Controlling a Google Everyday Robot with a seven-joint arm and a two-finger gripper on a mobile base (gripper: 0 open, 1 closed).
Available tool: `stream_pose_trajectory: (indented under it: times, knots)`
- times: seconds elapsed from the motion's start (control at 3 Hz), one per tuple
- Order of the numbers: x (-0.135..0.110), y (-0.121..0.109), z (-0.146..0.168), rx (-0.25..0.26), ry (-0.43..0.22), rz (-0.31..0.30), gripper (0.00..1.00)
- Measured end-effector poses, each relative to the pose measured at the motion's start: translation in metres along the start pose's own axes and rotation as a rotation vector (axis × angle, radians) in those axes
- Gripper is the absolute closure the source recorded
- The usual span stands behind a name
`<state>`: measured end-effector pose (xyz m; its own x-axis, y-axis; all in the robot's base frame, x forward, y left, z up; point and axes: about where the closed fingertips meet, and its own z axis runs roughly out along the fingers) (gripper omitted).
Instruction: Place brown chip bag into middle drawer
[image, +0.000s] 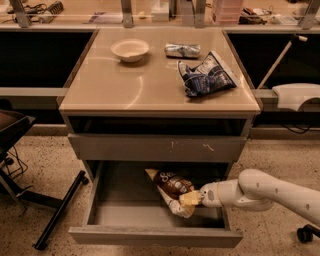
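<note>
Camera view, single frame.

1. The middle drawer (150, 236) is standing pulled out at the bottom of the cabinet. Its plain front panel is facing the camera. The rear of its tray is lying in shadow under the closed drawer front (155, 148) above, which is showing pale scratch marks.
2. The brown chip bag (172, 185) is lying inside the tray, right of centre and tilted. Its upper corner is pointing toward the back left. Its lettering is partly showing but is not legible. Its crumpled pale lower end is sitting just beside the gripper.
3. The gripper (191, 198) is reaching into the drawer from the right and is touching the lower right edge of the bag. How far the claw is opening cannot be told, nor whether it is clamping the bag.
4. The white arm (270, 192) is running off the right edge of the frame, so its base is being cut off.
5. On the table top (100, 90), a bowl (130, 50), a silvery packet (182, 50) and a blue-and-white bag (205, 77) are resting well apart from the drawer.
6. A dark chair base (55, 215) is showing only partly at the left edge.
</note>
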<state>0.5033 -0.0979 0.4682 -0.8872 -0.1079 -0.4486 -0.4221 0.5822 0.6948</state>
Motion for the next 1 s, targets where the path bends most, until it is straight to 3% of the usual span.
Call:
stream_pose_trajectory:
  times: [0.67, 1.0]
  knots:
    - [0.016, -0.022, 0.009, 0.053, 0.033, 0.034, 1.00]
    - [0.016, -0.022, 0.009, 0.053, 0.033, 0.034, 0.81]
